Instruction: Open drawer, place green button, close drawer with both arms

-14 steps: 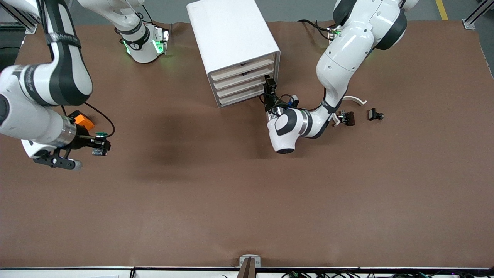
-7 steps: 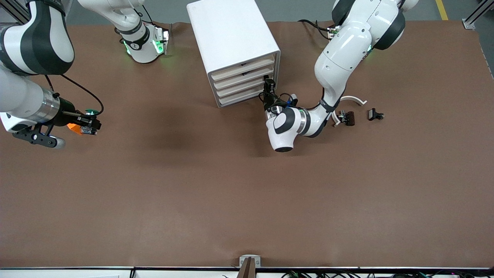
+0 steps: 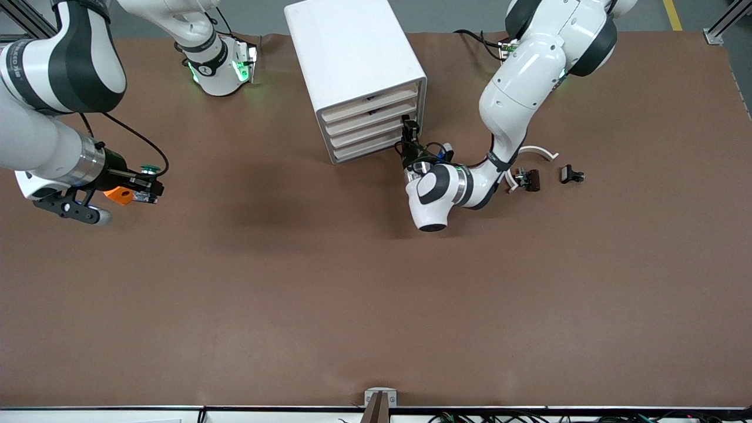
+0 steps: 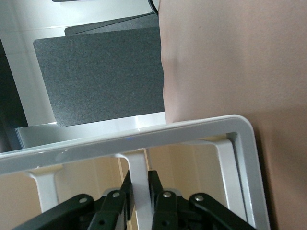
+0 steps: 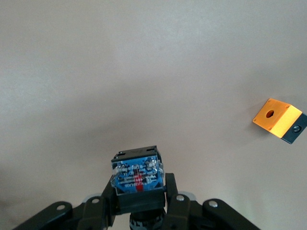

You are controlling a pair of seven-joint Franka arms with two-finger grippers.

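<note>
1. The brown table point(image 3: 352, 294) is bare along its edge nearest the front camera; nothing can be knocked there.

2. The button point(image 3: 151, 171) is held up in the air by the right gripper point(image 3: 154, 189), over the table near the right arm's end. The two fingers are closed tight on its black body, and the green cap sticks out to the side.

3. The button could be dropped on the way to the cabinet. That could be caused by a quick swing, because only a small part of it is pinched.

4. The orange block point(image 3: 120, 194) lies on the table just under the right gripper. It could be bumped if the gripper is lowered here.

5. A blue sticker with a red mark is seen on the button point(image 5: 137, 175) in the right wrist view. Tiny words are printed on it, but they cannot be read.

6. The left gripper point(image 3: 409, 130) is at the cabinet's corner toward the left arm's end of the table. Its fingers point(image 4: 125, 195) are squeezed shut on a thin white upright bar point(image 4: 137, 178) at the drawer fronts.

7. Which drawer is gripped cannot be told. The drawer point(image 3: 365, 149) at the bottom is not yet pulled out. If the wrong part is gripped, the wrong drawer could be opened, or the whole white cabinet point(image 3: 351, 56) could be dragged.

8. The small black parts point(image 3: 529, 178) and the white ring point(image 3: 537, 151) lie close to the left arm's elbow. They could be swept away when the arm is pulled back.

9. No other writing can be read.
</note>
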